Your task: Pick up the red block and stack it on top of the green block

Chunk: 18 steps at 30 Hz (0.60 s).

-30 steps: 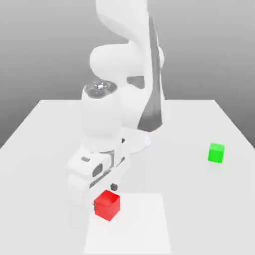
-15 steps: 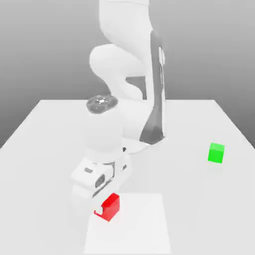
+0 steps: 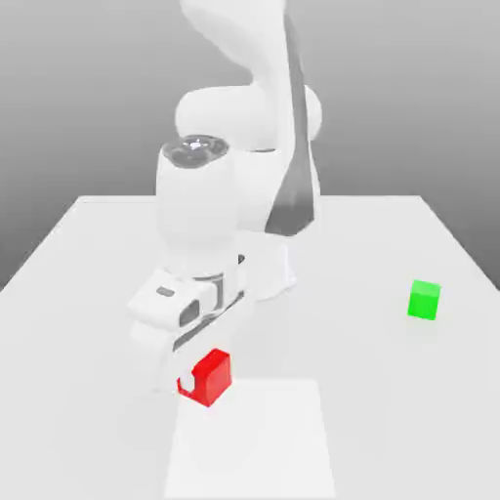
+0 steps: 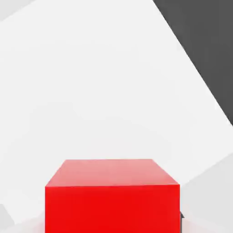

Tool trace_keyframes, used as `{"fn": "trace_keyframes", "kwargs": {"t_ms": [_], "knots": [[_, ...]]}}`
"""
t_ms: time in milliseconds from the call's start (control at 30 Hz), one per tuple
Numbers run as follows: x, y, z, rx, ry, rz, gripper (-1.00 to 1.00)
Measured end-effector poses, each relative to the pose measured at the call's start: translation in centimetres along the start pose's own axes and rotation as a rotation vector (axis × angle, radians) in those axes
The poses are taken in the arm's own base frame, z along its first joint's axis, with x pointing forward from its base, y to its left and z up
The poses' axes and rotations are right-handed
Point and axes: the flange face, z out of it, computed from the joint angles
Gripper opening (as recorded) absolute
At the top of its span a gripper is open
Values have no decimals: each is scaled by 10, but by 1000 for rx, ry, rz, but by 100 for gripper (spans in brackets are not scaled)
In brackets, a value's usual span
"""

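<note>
Red block (image 3: 210,377): near, left of centre, clamped in the gripper (image 3: 200,383) jaws, apparently off the counter (image 3: 391,391).
Carry: keep level, travel right and farther.
Green block (image 3: 424,299): far right; centre above it, then lower squarely.

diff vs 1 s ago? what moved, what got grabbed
The gripper came down over the red block, closed on it, and has lifted it: the block now sits higher in the exterior view, above the table. The green block has not moved, at the exterior view's right.
</note>
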Motion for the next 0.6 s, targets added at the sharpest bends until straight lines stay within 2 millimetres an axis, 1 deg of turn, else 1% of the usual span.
{"fn": "trace_keyframes", "kwargs": {"t_ms": [133, 200, 233, 267, 333, 367, 500, 600], "knots": [[-7, -3, 1, 12, -15, 3, -100], [-9, -7, 2, 22, -20, -43, -100], [-8, -14, 2, 28, -21, -94, -100], [-5, -29, 1, 34, -22, -167, -100], [4, -76, 0, 47, -21, -373, -100], [5, -95, 0, 53, -21, -466, -100], [4, -145, -3, 73, -16, -759, -100], [-2, -182, -7, 86, -10, -983, -100]]}}
